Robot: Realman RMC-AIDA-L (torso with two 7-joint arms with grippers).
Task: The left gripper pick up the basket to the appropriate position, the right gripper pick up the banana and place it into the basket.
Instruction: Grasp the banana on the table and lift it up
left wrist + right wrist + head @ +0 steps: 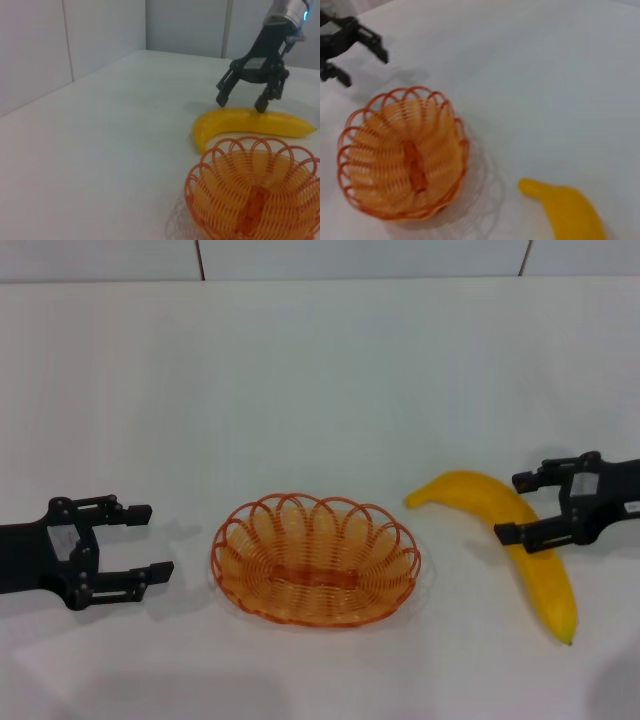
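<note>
The orange wire basket (315, 560) sits on the white table at centre front, also seen in the left wrist view (255, 192) and the right wrist view (402, 155). It holds nothing. My left gripper (148, 540) is open, level with the basket and a short gap to its left. The yellow banana (520, 545) lies to the basket's right, curved, its dark tip toward the front. My right gripper (518, 507) is open, its fingers straddling the banana's middle (250, 122). The banana's stem end (565, 210) shows in the right wrist view.
The white table (320, 390) stretches far back to a tiled wall (360, 258). Nothing else stands on it.
</note>
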